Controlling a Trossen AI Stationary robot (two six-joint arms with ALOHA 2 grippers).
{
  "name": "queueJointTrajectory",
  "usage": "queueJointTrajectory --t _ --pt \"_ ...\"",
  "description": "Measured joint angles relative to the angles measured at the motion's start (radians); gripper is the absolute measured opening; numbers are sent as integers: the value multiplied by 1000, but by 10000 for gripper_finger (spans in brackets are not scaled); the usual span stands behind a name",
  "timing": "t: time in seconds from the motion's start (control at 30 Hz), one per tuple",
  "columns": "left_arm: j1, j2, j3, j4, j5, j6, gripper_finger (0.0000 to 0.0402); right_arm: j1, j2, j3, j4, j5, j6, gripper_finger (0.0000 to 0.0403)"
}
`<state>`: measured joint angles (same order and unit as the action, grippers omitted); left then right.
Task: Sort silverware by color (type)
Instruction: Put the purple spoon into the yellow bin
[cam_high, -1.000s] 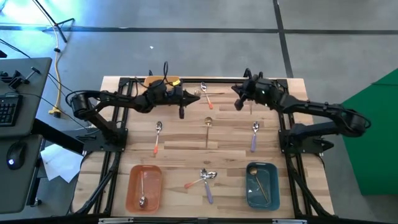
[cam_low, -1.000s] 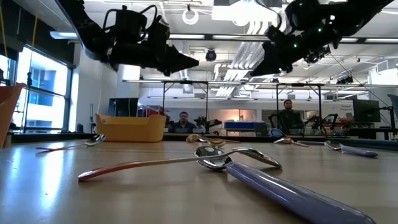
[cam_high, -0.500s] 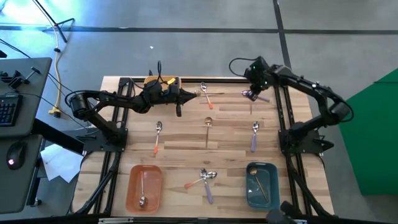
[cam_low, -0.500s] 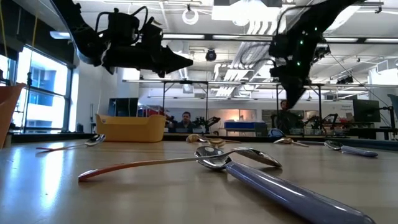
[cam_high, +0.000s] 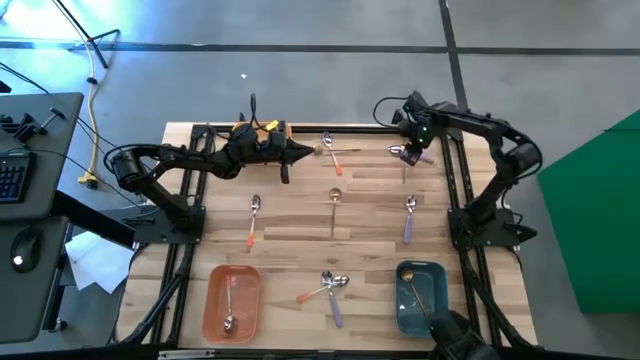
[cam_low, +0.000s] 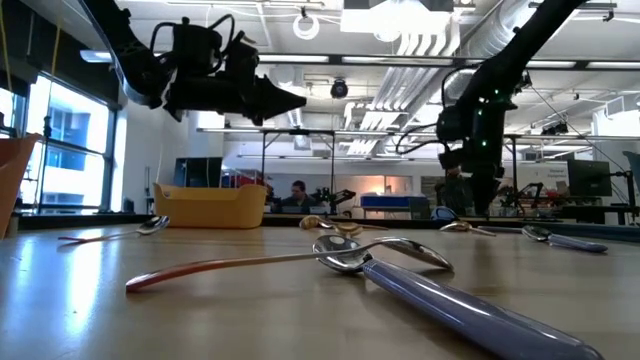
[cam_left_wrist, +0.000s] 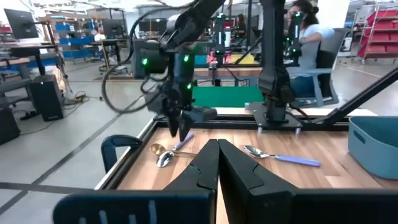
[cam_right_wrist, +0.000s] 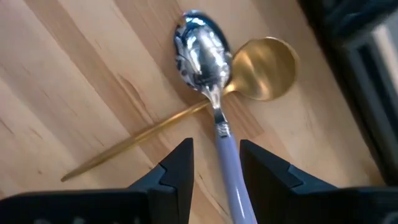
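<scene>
Lavender-handled spoon (cam_right_wrist: 214, 112) lies crosswise over the gold spoon (cam_right_wrist: 186, 118).

Three bins (cam_high: 212, 300), two arms (cam_high: 170, 160), roughly a dozen spoons (cam_high: 409, 222).

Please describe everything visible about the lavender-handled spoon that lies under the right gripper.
The lavender-handled spoon has a shiny silver bowl, a thin metal neck and a smooth, plastic-looking lavender handle. It lies flat on the wooden table at the far right corner, crossing over a gold spoon and touching it. The right gripper hangs above it with jaws open astride the handle, not gripping it.
</scene>
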<state>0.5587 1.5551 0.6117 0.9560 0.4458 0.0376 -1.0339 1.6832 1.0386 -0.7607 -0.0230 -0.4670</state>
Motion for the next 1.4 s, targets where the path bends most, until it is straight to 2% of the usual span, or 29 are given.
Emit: queueJointTrajectory --t 0.23,0.43,0.6,0.73,0.83,1.03,1.2,1.4 --pt "0 0 -4 18 -1 -11 0 -4 20 4 26 21 -35 115" --pt "9 1 -63 169 -2 -29 0 -7 19 14 -16 30 -45 115" --pt "33 0 -97 203 -3 -59 0 0 18 103 -100 79 -17 115" --pt "40 1 -125 224 -9 -61 0 13 32 208 -243 87 4 115" --pt "43 0 -132 226 -10 -61 0 39 67 277 -336 104 15 115" --pt "43 0 -134 224 -10 -61 0 84 171 343 -399 107 21 117" --pt "43 0 -134 222 -10 -61 0 109 247 348 -438 120 43 155" --pt "43 0 -144 214 -10 -45 0 117 255 348 -415 189 40 211"
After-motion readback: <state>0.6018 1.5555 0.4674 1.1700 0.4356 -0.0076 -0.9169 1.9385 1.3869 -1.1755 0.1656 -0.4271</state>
